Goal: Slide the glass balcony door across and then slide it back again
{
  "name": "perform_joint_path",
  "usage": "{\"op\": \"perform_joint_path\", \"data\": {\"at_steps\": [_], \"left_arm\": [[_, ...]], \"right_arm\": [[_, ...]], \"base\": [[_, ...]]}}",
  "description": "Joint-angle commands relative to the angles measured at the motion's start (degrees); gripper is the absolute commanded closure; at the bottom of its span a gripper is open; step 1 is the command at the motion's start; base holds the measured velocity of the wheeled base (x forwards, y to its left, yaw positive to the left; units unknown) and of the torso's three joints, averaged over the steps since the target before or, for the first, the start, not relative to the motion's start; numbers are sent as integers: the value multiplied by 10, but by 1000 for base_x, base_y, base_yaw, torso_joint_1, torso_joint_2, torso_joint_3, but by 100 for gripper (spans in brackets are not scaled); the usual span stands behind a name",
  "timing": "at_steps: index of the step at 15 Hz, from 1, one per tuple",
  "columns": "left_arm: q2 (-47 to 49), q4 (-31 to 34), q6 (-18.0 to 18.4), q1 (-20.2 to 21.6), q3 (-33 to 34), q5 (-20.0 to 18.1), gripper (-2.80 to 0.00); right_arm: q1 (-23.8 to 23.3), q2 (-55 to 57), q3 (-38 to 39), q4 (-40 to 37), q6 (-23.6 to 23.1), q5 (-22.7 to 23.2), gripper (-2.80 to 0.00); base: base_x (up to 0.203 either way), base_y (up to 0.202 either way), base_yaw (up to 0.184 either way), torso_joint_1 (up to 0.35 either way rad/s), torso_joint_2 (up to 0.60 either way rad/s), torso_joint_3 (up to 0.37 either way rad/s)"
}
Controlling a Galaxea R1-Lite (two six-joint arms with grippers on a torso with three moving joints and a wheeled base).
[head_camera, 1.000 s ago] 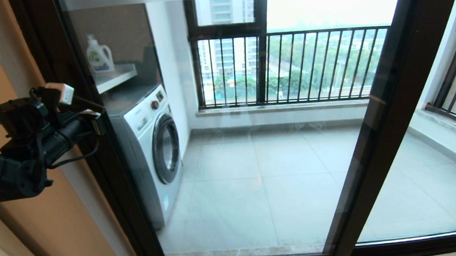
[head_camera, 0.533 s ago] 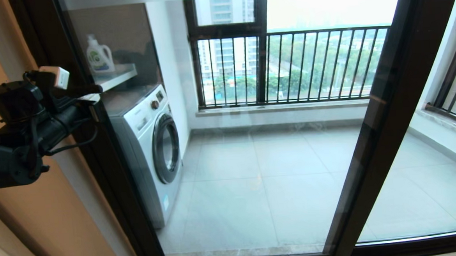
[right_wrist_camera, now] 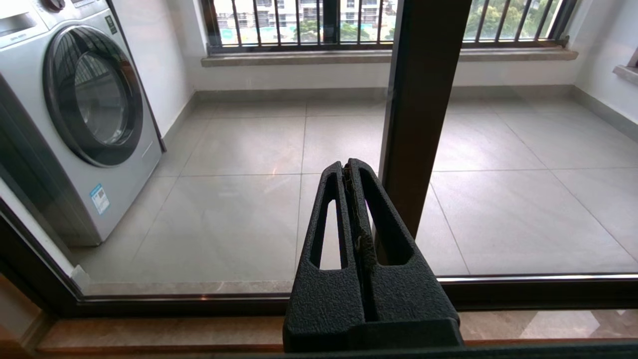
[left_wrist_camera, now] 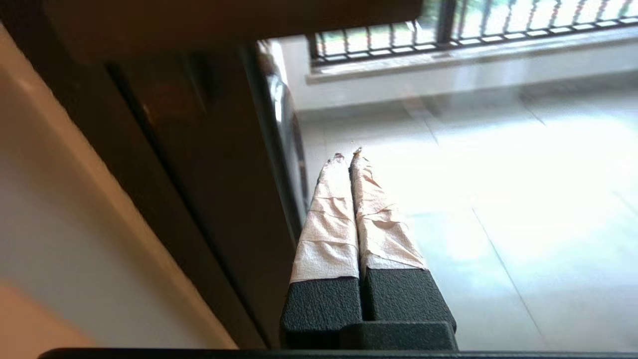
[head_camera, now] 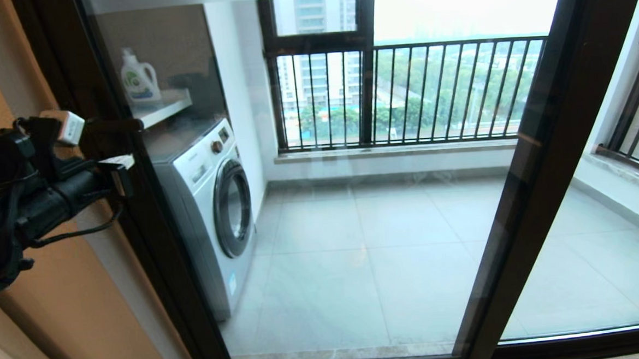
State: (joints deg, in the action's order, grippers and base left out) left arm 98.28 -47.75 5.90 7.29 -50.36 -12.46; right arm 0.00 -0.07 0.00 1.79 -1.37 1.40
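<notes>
Glass balcony door (head_camera: 320, 201): spans my front, left stile against the wall-side frame | My left gripper (left_wrist_camera: 347, 155): taped fingers pressed together, holding nothing, raised beside that left stile | My right gripper (right_wrist_camera: 348, 167): fingers closed, empty, low before the glass | Washing machine (head_camera: 211, 207): behind pane, left.

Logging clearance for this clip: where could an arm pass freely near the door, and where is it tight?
Free: in front of the glass balcony door, between its left frame and the dark centre post, nothing stands on the robot's side. Tight: the left edge, where the left gripper, shut, sits against the door frame beside the orange wall. The right gripper is shut, low before the post.
</notes>
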Motion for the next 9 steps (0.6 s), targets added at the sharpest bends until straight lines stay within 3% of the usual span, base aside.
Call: {"op": "perform_joint_path", "data": {"at_steps": [1,6,9], "left_arm": [[-121,25,-7,16,59,-35,0],[-400,126,-34,26,165,-68,0],[-586,290,-39,27,194,-89,0]], "right_arm": [[0,1,7,1,0,0,0],[0,1,7,1,0,0,0],[0,1,7,1,0,0,0]], "base": [[0,0,0,0,0,0],[0,0,0,0,0,0],[0,0,0,0,0,0]]}}
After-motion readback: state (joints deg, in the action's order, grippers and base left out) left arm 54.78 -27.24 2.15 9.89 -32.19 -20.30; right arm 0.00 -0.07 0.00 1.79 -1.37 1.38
